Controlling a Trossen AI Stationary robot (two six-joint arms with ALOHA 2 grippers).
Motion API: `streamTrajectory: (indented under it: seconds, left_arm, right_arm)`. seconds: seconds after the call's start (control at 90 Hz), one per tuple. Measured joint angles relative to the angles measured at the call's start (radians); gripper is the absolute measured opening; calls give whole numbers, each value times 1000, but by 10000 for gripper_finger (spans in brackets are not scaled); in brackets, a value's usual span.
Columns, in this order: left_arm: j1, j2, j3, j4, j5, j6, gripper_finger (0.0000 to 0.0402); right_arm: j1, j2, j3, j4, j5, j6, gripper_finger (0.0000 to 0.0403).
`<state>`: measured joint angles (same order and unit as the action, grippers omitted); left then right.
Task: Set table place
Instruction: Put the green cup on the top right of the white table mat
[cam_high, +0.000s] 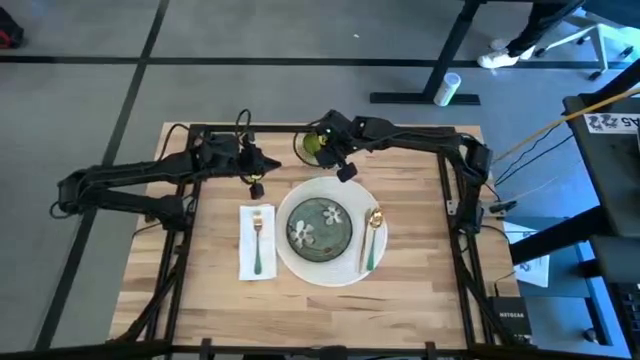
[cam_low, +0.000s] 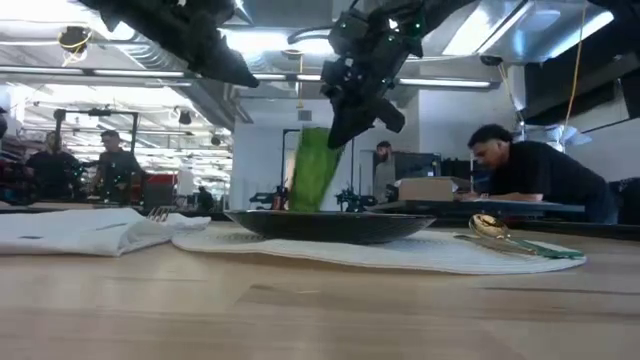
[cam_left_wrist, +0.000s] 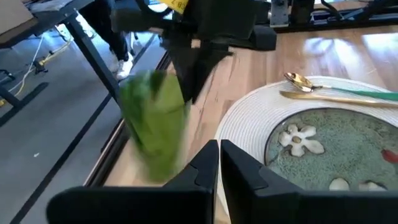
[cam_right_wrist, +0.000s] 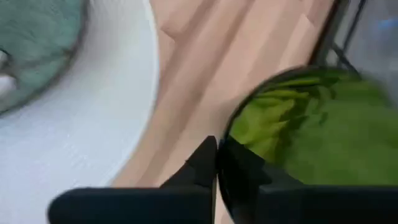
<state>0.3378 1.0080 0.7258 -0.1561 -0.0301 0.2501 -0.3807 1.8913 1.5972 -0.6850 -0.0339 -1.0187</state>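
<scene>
The counter (cam_high: 420, 300) carried a place setting in its middle: a white round mat (cam_high: 296, 262) with a dark green plate (cam_high: 320, 227) on it, a gold spoon (cam_high: 372, 238) lying on the mat's right part, and a white napkin (cam_high: 257, 242) just beside the mat on the left with a fork (cam_high: 258, 240) on top.

The right arm reached in from the right edge, stretched along the far rail with its wrist bent down over the far middle of the counter. Its jaws (cam_high: 322, 150) were pinched on the rim of a green cup (cam_high: 311, 146) — one finger inside, one outside, as the wrist view showed (cam_right_wrist: 214, 163) — and the cup (cam_low: 316, 168) stood tilted beyond the plate (cam_low: 330, 225), near the far edge, just off the mat.

The left arm came in from the left side, elbow low, forearm running along the far rail. Its jaws (cam_high: 255, 183) hung above the counter between cup and napkin — clenched tight on nothing, fingertips (cam_left_wrist: 208, 163) nearly touching in its own view, pointed toward the cup (cam_left_wrist: 154, 124) and mat.

People sat at desks in the room behind.
</scene>
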Motion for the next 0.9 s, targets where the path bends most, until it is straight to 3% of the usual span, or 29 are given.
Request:
streamTrajectory:
  seconds: [0.367, 0.489, 0.689, 0.9]
  left_arm:
    - [-1, 1, 0, -15, 0, -11, 0]
    - [-5, 1, 0, -17, 0, 5, 0]
    - [-6, -12, 0, -45, 1, -12, 0]
    - [-35, -13, 0, -35, 0, -29, 0]
  right_arm:
    - [-19, -4, 168, -451, -4, -2, 2]
    - [-41, -14, 172, -564, -70, -3, 2]
    - [-62, -112, 131, -588, -103, -3, 1]
    - [-80, -254, -25, -531, -116, 3, 1]
